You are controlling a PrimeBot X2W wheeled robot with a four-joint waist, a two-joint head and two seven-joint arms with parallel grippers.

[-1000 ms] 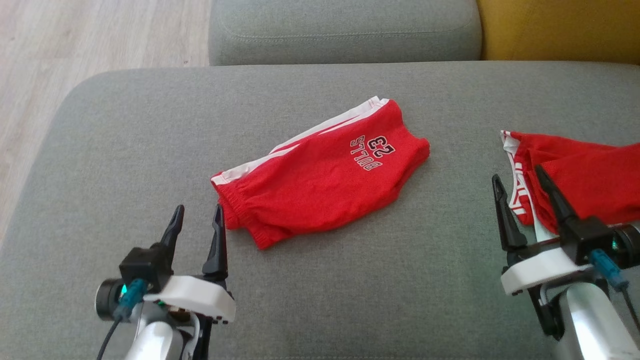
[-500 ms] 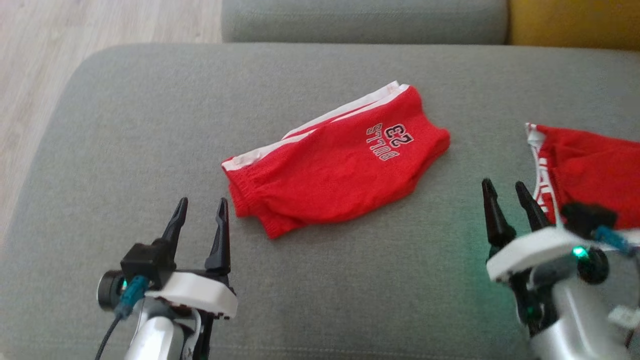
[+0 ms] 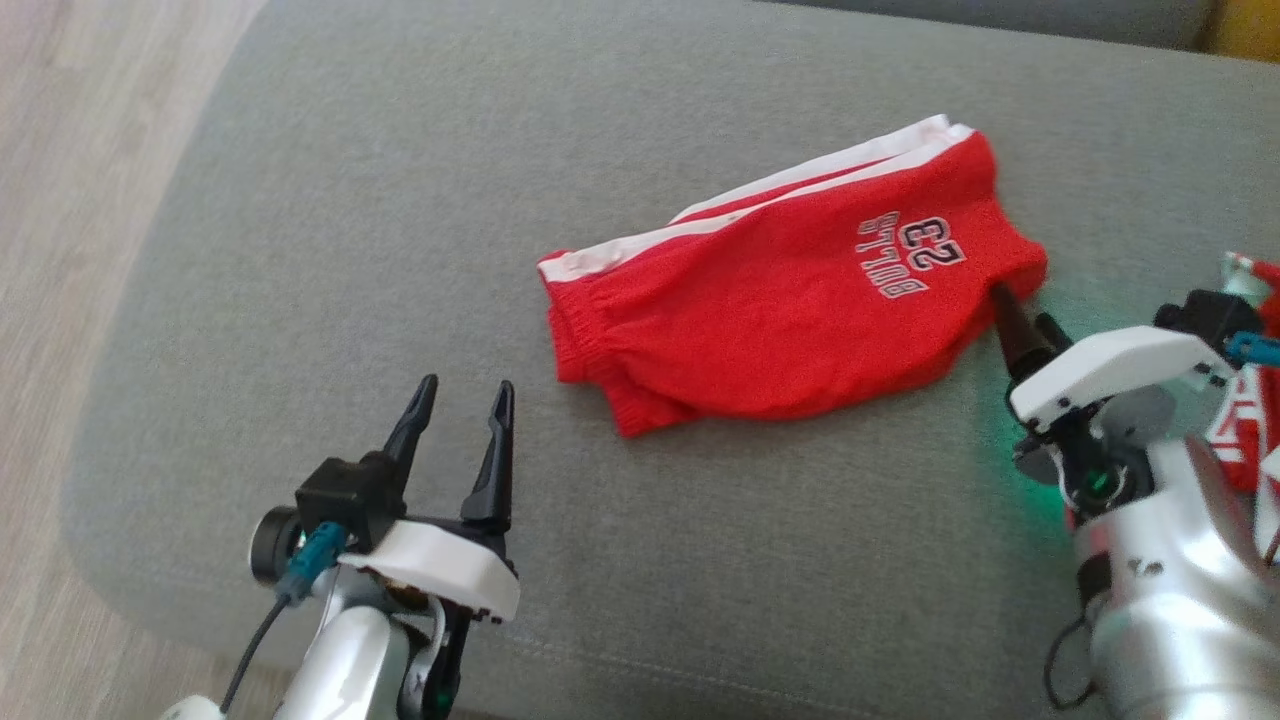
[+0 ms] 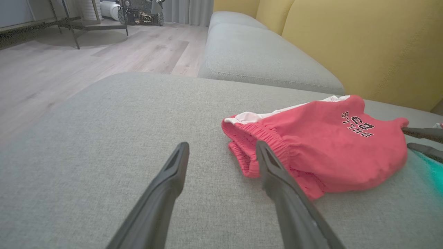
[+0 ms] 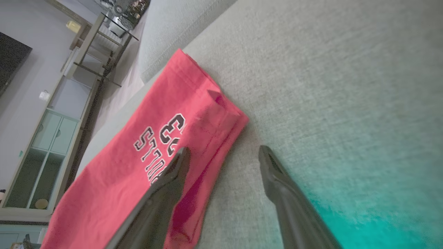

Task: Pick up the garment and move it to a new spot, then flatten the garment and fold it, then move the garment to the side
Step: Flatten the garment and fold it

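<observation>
Plainly, the red garment [image 3: 790, 310] is lying on the grey sofa cushion [image 3: 300, 250], doubled over, with its elastic waistband facing the left gripper [image 3: 465, 385] and its printed leg end facing the right gripper [image 3: 1018, 308]. Both grippers are showing their jaws spread wide and are holding nothing.

In the left wrist view the left gripper [image 4: 222, 145] is hovering just short of the waistband, low over the cushion. In the right wrist view the right gripper [image 5: 224, 148] is straddling the hem corner, one finger over the red cloth [image 5: 138, 155] and the other over bare cushion. Whether either finger is touching the fabric, I cannot tell.

A doubled garment lying like this is fitting two stages: one waiting to be lifted to a new spot, or one folded and waiting to be shifted aside. Either way, a grasp at the hem seems to be the step in hand.

To do it well, the right jaws should be going down with the lower finger sliding under every layer, so that the whole stack is being pinched and not just the top sheet. Biting well in from the edge is helping against slipping. The left gripper taking the waistband likewise would be keeping the cloth from sagging or unfolding. Another red-and-white cloth [image 3: 1235, 430] is lying beside the right arm, so that arm should be keeping clear of it.
</observation>
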